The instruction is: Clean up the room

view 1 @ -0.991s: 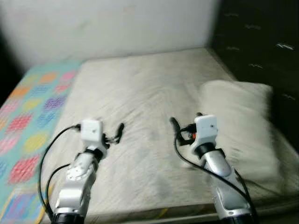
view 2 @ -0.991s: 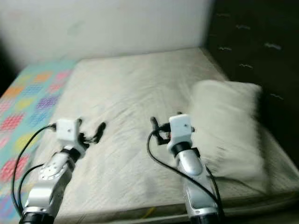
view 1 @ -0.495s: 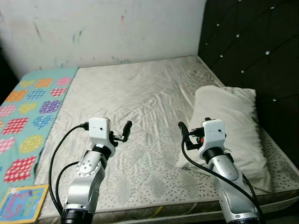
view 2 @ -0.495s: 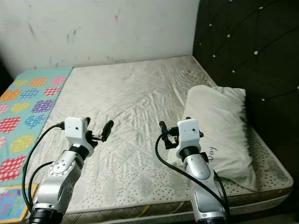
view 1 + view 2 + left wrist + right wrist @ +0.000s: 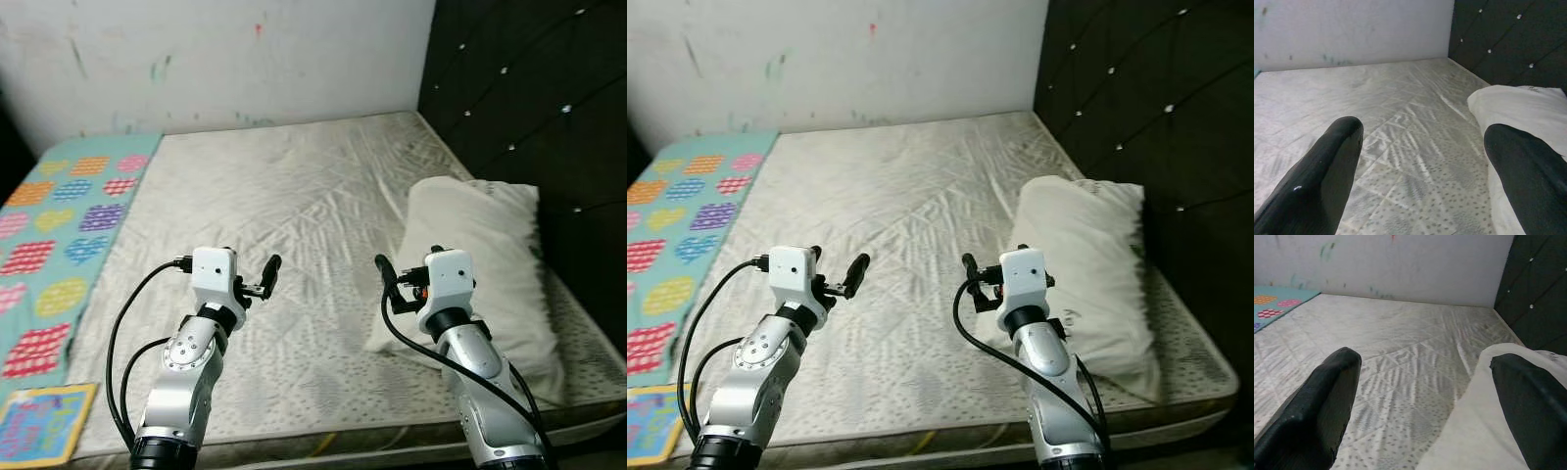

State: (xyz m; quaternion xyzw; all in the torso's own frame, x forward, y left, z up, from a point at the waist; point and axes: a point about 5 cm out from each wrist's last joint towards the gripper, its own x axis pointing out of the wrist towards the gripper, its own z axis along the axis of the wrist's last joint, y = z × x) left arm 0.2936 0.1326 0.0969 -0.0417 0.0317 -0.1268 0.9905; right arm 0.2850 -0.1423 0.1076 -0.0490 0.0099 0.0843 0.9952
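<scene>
A bare, wrinkled off-white mattress (image 5: 294,186) lies in front of me. A white pillow (image 5: 485,255) rests on its right side beside the headboard. A turquoise blanket (image 5: 64,225) with coloured patches covers the left strip of the bed. My left gripper (image 5: 253,270) hovers open over the near middle of the mattress, holding nothing. My right gripper (image 5: 407,266) is open and empty too, just above the pillow's near left edge. In the left wrist view the fingers (image 5: 1322,171) frame the mattress and the pillow (image 5: 1520,105). The right wrist view has the pillow (image 5: 1469,431) close under the fingers (image 5: 1317,411).
A black tufted headboard (image 5: 534,98) stands along the right side. A stained white wall (image 5: 216,59) closes the far end. A colourful book (image 5: 34,426) lies at the near left corner. The mattress's front edge (image 5: 323,446) runs just below my arms.
The view was blurred a second ago and has steadied, shifting slightly. Both arms hold about the same pose over the mattress, with their fingers still open.
</scene>
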